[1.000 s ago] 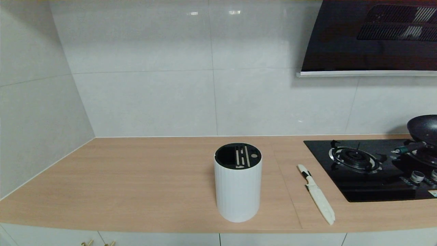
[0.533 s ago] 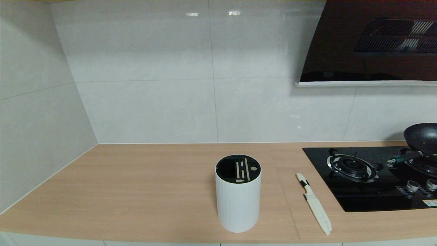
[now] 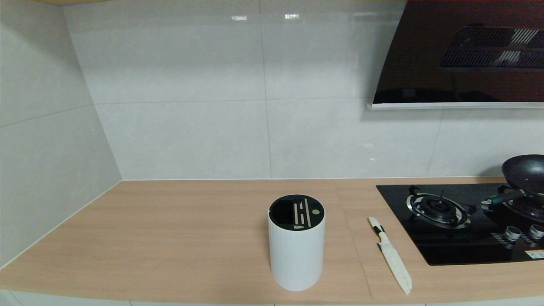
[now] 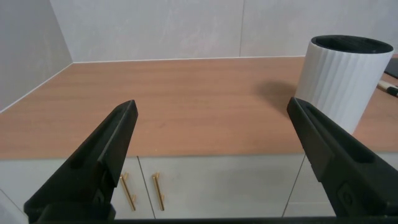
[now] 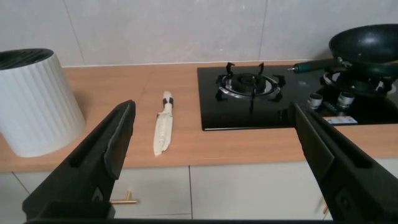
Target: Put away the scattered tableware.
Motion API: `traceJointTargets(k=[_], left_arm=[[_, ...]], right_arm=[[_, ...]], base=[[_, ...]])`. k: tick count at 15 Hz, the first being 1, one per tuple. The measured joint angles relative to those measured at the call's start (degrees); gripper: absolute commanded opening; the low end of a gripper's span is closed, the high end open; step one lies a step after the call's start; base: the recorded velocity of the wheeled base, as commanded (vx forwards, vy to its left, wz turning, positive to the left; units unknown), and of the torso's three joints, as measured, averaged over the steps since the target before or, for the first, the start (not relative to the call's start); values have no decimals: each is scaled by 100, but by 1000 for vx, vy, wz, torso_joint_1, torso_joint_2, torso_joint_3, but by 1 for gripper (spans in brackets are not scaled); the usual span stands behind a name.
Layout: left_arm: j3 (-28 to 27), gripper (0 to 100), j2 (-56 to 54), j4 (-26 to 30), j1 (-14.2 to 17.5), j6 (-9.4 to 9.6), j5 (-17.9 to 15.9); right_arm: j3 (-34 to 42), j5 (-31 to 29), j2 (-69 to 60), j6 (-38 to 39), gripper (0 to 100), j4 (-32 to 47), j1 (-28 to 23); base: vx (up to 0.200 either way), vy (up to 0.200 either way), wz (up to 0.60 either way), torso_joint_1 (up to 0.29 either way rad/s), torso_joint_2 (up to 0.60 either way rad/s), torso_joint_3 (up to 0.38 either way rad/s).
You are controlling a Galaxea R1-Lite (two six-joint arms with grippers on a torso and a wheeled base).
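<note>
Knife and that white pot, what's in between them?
Nothing: only bare counter lies between the knife and the white holder, seen in the head view and the right wrist view.

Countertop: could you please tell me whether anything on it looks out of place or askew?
The white knife lies loose and slanted on the wooden counter between the white slotted holder and the stove, its tip near the front edge. It likely belongs in the holder. Nothing looks spilled or damaged.
</note>
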Motion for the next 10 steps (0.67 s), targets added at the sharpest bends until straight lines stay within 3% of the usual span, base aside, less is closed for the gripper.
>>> traceJointTargets(k=[4,6,10], left_arm=[[0,100,0,0,0,10,0],[0,100,0,0,0,10,0],[0,100,0,-2,0,27,-6]], right_arm=[[-132,9,26,-93,100,54,6],[-719,90,249,-63,100,26,111],[-1262,352,1742,-27,100,18,393]], base=[[0,0,0,0,0,0],[0,0,0,0,0,0],[0,0,0,0,0,0]])
